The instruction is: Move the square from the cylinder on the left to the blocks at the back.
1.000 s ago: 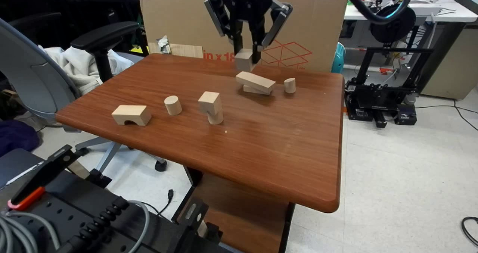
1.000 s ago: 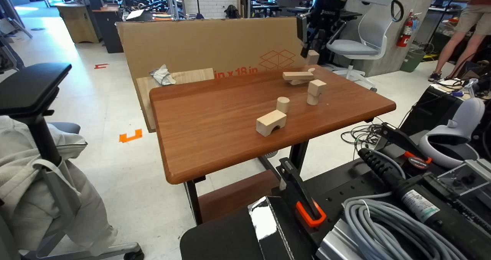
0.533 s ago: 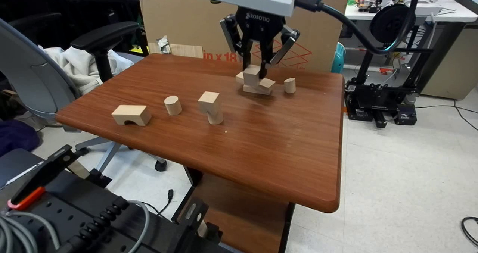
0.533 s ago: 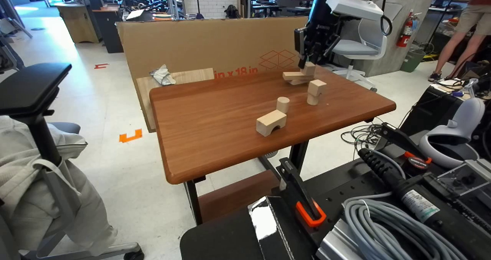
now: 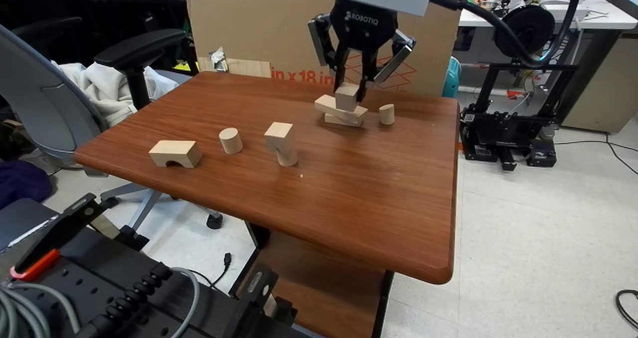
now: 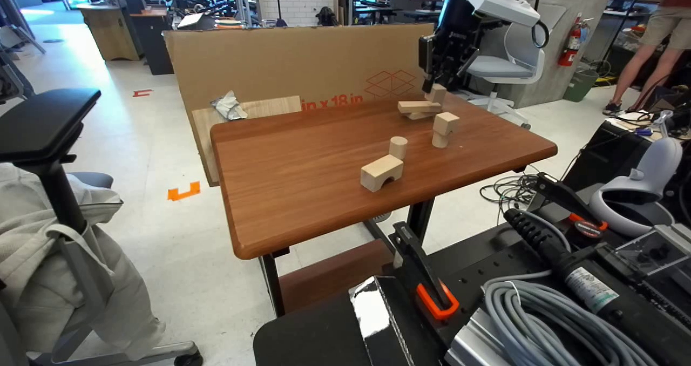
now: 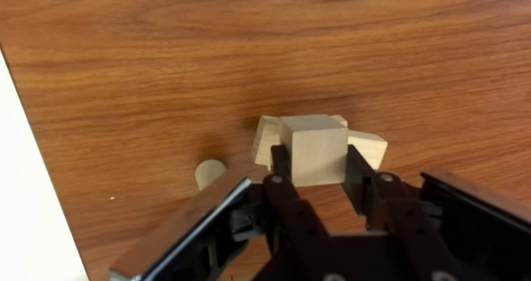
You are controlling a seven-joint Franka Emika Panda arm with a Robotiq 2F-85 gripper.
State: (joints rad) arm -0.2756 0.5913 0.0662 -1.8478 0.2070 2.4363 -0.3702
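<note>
Black gripper (image 7: 317,163) holds a small, plain, pale wooden cube (image 5: 345,99) between its two fingers (image 7: 357,175), parted by just the cube's width, over a long, flat, pale wooden bar (image 5: 327,103) toward the back of the brown wood-grain tabletop (image 5: 349,193); whether cube and bar touch cannot be told. In an exterior view, a short, round, pale wooden cylinder (image 5: 231,141) stands at left, between an arch-shaped pale wooden block (image 5: 175,152) and a squarish pale wooden block (image 5: 280,136) on another cylinder (image 5: 287,157).
</note>
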